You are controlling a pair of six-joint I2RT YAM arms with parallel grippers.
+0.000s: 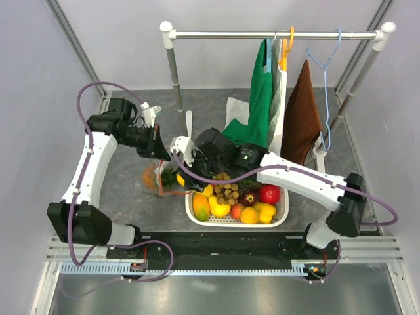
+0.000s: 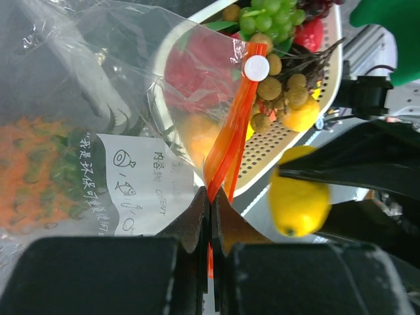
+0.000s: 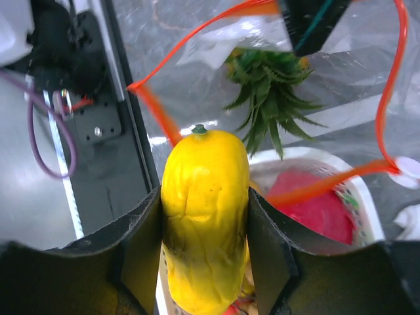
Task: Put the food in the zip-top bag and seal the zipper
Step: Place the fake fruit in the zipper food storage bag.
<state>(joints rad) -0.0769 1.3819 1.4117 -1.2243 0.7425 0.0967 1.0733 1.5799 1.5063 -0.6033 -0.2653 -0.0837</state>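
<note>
**Yellow fruit at the mouth of the bag, zipper not yet closed**

The step in hand is loading. The right hand is clenched around a yellow fruit, one finger on each side of it, and holds it in the air just short of the bag's opening. The left hand is pinched shut on the zipper, lifting that edge of the bag so the mouth hangs open.

The pineapple already lies inside the bag: its green crown shows through the plastic beyond the yellow fruit, and its orange body is a blur behind the white label in the left wrist view. The bag rests on the bench just left of the white basket, which holds more fruit.

The next move probably calls for carrying the yellow fruit forward through the loop of orange-red strip, clear of both edges, and letting go only once it is well inside. The left hand would need to keep the mouth wide meanwhile. Sealing comes afterwards.

The bag is clear, thin and crumpled, and catches the light. Its zipper sags in a loose curve, not a straight line, with a round white tab at the far end.
</note>
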